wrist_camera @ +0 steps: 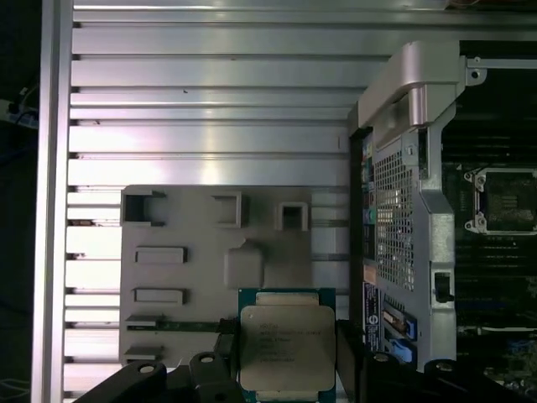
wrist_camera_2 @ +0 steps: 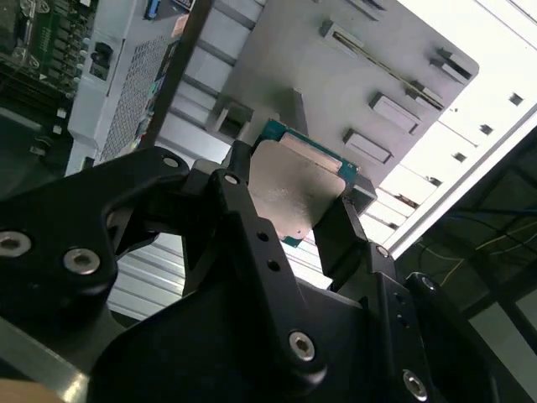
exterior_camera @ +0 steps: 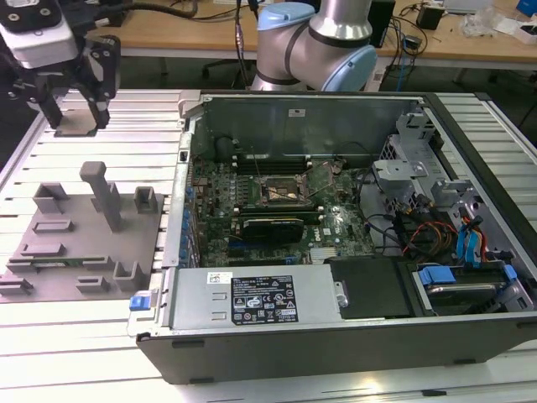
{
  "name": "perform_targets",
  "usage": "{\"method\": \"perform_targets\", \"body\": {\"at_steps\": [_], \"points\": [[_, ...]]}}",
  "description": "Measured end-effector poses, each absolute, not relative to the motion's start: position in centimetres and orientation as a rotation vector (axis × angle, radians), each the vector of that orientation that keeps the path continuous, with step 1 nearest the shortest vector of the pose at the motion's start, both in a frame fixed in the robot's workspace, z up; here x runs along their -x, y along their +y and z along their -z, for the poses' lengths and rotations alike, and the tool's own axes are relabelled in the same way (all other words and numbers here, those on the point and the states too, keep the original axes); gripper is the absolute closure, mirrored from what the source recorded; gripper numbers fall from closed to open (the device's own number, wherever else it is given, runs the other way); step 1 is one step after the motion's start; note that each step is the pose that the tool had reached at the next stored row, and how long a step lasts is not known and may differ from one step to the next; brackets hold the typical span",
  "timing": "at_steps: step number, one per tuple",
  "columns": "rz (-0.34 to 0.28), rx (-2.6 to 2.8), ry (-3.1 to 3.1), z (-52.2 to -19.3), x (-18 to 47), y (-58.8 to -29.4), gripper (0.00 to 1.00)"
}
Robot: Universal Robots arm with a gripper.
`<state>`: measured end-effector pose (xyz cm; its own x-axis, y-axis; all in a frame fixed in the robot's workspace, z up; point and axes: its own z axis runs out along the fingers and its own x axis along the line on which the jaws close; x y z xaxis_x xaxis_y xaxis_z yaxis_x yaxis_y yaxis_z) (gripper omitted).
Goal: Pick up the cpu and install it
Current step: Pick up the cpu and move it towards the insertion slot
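The cpu (wrist_camera: 287,348) is clamped by two opposite edges in the pincer (wrist_camera_2: 294,197) and raised clear of the grey tray (wrist_camera: 168,227). Its metal lid faces the wrist cameras. It is square, so it has no long axis. The open computer case (exterior_camera: 336,210) stands beside the tray on the table (exterior_camera: 84,336).

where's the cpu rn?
In both wrist views the cpu is clamped between the jaws. In the exterior view the gripper is at the far left, near the grey plastic tray and left of the open computer case.
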<state>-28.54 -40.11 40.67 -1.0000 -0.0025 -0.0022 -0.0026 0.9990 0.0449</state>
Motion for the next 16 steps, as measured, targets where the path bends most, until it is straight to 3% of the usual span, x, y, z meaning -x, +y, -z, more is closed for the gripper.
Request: {"method": "perform_targets", "body": {"at_steps": [16], "points": [[-0.07,0.004,3.139,-40.7,20.4,-40.1,0.45]]}}
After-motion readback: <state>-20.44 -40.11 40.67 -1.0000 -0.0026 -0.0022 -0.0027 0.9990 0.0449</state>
